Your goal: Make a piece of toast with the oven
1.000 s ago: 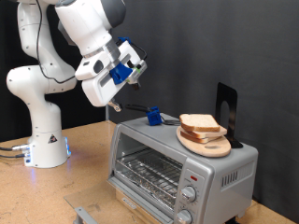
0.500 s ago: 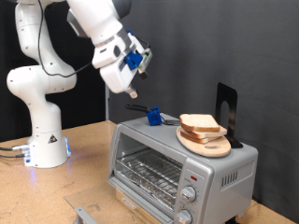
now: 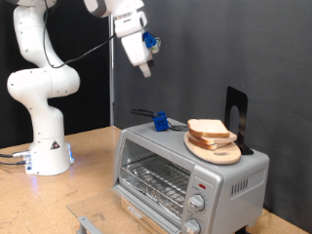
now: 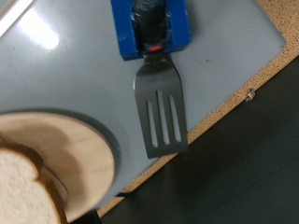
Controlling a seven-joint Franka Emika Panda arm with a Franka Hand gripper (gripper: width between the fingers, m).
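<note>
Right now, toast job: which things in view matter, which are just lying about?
Job:
- piece of toast, on the round board atop the oven
- oven, door open, rack empty
- claw, raised high above the oven, holding nothing

Lying about:
- round wooden board
- black spatula in its blue holder
- black stand

The arm runs off the exterior view's top edge, and its end effector (image 3: 145, 69) is too small there to tell how the fingers stand; it does not show in the wrist view. The oven (image 3: 185, 171) is cut at the exterior view's bottom edge, its lower knob only partly seen. In the wrist view the piece of toast (image 4: 26, 191) and the round wooden board (image 4: 75, 154) are clipped by the frame, and the whole picture is soft with blur.
</note>
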